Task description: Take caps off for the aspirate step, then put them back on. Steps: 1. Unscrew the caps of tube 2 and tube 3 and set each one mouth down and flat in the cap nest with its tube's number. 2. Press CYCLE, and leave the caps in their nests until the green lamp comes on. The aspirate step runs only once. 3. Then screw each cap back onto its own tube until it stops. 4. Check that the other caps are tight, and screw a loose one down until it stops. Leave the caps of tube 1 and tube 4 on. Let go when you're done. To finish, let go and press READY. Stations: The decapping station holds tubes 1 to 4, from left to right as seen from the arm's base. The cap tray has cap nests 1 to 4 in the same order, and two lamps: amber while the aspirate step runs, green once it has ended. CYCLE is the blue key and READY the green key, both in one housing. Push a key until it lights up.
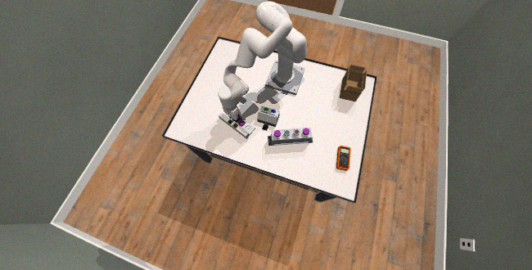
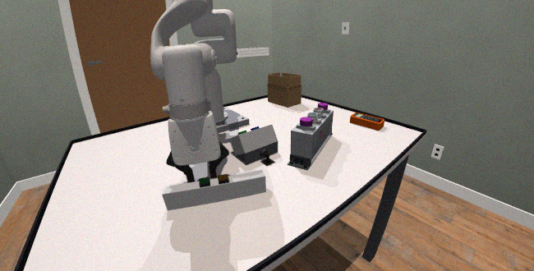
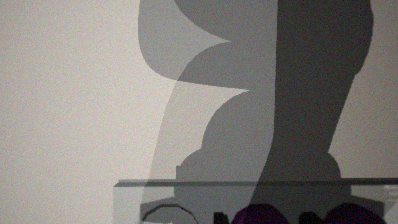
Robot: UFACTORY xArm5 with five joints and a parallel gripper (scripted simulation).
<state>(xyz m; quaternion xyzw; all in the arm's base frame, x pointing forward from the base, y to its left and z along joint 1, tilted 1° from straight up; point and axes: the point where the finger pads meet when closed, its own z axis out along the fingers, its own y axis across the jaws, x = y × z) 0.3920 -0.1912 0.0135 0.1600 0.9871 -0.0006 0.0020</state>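
Observation:
The cap tray (image 1: 236,125) lies at the table's front left; it also shows in the exterior view (image 2: 214,192). My gripper (image 2: 201,172) is low over the tray with its fingers slightly open. In the wrist view a purple cap (image 3: 260,214) sits in the tray between the fingertips. A second purple cap (image 3: 355,214) sits in the nest beside it. An empty nest ring (image 3: 162,214) is on the other side. The decapping station (image 1: 290,136) has purple caps on its two end tubes (image 1: 277,133) (image 1: 306,131). Its two middle tubes (image 1: 291,132) are uncapped. The tray's two lamps (image 2: 214,180) look dark.
The key housing (image 1: 268,114) with a green and a blue key stands between the tray and the arm's base. A cardboard box (image 1: 353,83) is at the back right. An orange multimeter (image 1: 343,157) lies at the front right.

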